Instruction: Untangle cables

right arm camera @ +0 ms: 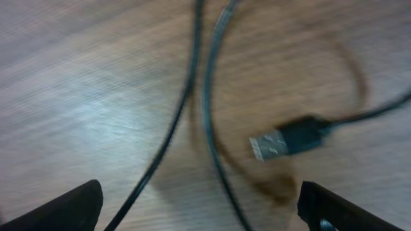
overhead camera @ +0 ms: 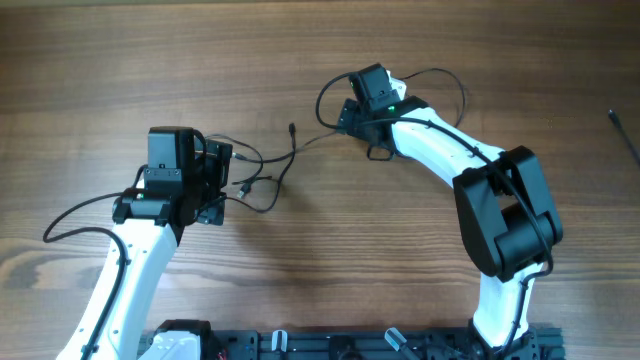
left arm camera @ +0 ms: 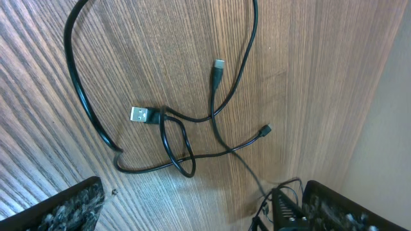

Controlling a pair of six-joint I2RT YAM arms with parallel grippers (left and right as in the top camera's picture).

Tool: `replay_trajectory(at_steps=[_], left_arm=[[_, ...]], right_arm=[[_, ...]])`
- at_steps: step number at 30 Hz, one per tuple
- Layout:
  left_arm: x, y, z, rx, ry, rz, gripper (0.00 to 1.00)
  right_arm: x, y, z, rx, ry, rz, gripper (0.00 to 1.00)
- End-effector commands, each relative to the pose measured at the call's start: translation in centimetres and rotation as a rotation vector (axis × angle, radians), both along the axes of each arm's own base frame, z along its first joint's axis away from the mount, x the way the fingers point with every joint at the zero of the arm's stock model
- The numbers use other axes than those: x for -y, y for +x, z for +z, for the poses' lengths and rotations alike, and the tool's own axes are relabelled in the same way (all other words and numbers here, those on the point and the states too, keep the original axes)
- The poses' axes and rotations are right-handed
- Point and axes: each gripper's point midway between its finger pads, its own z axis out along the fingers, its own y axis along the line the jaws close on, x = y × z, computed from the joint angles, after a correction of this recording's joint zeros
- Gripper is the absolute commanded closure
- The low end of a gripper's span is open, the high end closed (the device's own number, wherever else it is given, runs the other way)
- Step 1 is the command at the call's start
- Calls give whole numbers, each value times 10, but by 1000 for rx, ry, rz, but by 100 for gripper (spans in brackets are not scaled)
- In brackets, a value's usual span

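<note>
Thin black cables [overhead camera: 270, 170] lie crossed and looped on the wooden table between my two arms. In the left wrist view the tangle [left arm camera: 186, 138] shows a silver USB plug [left arm camera: 140, 115], a smaller plug [left arm camera: 219, 66] and a tiny plug [left arm camera: 266, 130]. My left gripper [left arm camera: 199, 212] is open and empty, hovering just left of the tangle. My right gripper [right arm camera: 199, 208] is open, hovering over two strands [right arm camera: 205, 109] and a USB plug [right arm camera: 273, 144] that hangs above the table. In the overhead view the right gripper [overhead camera: 345, 112] is at the cables' right end.
A thin dark stick-like object [overhead camera: 625, 135] lies at the table's far right edge. The arm bases and a black rail [overhead camera: 350, 345] run along the front edge. The robot's own thicker cables loop near each wrist.
</note>
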Motion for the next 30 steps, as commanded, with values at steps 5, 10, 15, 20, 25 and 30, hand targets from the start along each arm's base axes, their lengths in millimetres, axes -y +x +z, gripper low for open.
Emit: replay_trajectory(at_steps=[5, 10, 15, 20, 25, 30], left_arm=[[-2, 0, -2, -2, 19, -3, 0], [-2, 0, -2, -2, 19, -3, 0], [-2, 0, -2, -2, 19, -3, 0], [-2, 0, -2, -2, 20, -4, 0], [-2, 0, -2, -2, 19, -3, 0], [-2, 0, -2, -2, 19, -3, 0]], right_arm=[[-6, -12, -15, -54, -36, 200, 25], [-10, -12, -26, -71, -20, 208, 35], [-10, -13, -28, -73, -25, 218, 63], [-7, -8, -26, -71, -7, 230, 96], [36, 42, 22, 27, 42, 220, 96], [139, 114, 129, 249, -4, 125, 96]])
